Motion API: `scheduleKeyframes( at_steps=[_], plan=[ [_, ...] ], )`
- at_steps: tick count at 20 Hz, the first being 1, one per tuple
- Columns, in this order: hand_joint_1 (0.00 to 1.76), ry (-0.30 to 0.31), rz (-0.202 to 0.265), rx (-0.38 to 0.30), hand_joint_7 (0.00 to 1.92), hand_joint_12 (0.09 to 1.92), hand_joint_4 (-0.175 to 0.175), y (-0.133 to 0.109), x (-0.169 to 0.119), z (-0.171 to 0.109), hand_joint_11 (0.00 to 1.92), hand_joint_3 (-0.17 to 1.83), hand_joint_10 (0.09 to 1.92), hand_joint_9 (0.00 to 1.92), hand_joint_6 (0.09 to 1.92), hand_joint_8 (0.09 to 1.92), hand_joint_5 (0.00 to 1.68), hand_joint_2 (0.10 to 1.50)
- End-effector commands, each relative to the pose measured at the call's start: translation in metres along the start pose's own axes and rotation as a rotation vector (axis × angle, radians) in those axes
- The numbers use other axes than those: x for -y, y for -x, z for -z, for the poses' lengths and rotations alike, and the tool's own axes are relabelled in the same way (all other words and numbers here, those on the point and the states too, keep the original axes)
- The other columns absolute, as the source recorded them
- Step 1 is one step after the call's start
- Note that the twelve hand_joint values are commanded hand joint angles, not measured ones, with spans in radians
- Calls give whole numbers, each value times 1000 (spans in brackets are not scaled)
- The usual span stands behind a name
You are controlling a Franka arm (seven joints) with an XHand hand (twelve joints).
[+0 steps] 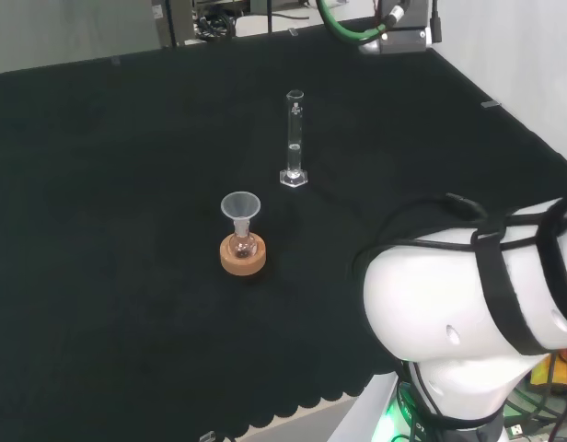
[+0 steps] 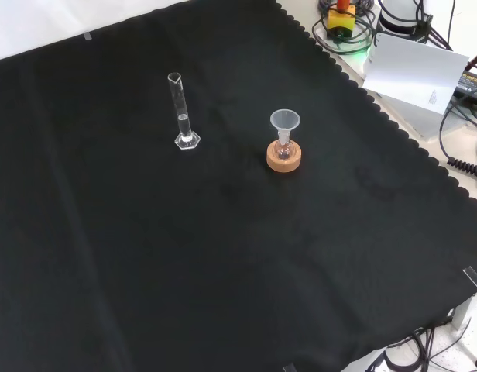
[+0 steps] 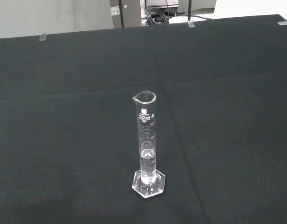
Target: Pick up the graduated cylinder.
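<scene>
One graduated cylinder [image 3: 146, 144] is standing upright on the black cloth [image 2: 223, 256], long axis vertical, straight ahead of your wrist camera, well apart from the funnel-topped flask [image 1: 241, 226]. Hand state: can't tell.

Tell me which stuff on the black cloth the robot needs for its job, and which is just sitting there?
Needed for the job:
- graduated cylinder, standing upright on its own, some clear liquid at the bottom

Just sitting there:
- small flask on a cork ring
- funnel stuck in the flask's neck
</scene>
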State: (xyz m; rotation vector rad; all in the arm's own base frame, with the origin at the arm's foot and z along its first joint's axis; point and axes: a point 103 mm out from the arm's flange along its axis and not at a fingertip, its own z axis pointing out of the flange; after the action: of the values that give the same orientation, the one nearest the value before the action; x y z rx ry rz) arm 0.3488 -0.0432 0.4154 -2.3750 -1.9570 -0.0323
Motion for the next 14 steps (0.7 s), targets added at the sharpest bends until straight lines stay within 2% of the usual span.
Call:
scheduleKeyframes(
  at_steps=[1, 7, 12, 14],
  plan=[
    [145, 9, 32, -71, 42, 1410, -34, 44, -55, -60, 35, 282, 708, 230, 87, 548, 267, 1209],
    [248, 11, 73, -123, 90, 1410, -40, 61, -98, -109, 65, 254, 716, 287, 87, 597, 285, 1150],
    [308, -7, 90, -158, 108, 1408, -42, 63, -112, -143, 85, 241, 719, 322, 87, 628, 299, 1109],
    [325, -18, 95, -173, 142, 1406, -42, 62, -116, -154, 92, 244, 718, 396, 87, 665, 304, 1094]
  ],
)
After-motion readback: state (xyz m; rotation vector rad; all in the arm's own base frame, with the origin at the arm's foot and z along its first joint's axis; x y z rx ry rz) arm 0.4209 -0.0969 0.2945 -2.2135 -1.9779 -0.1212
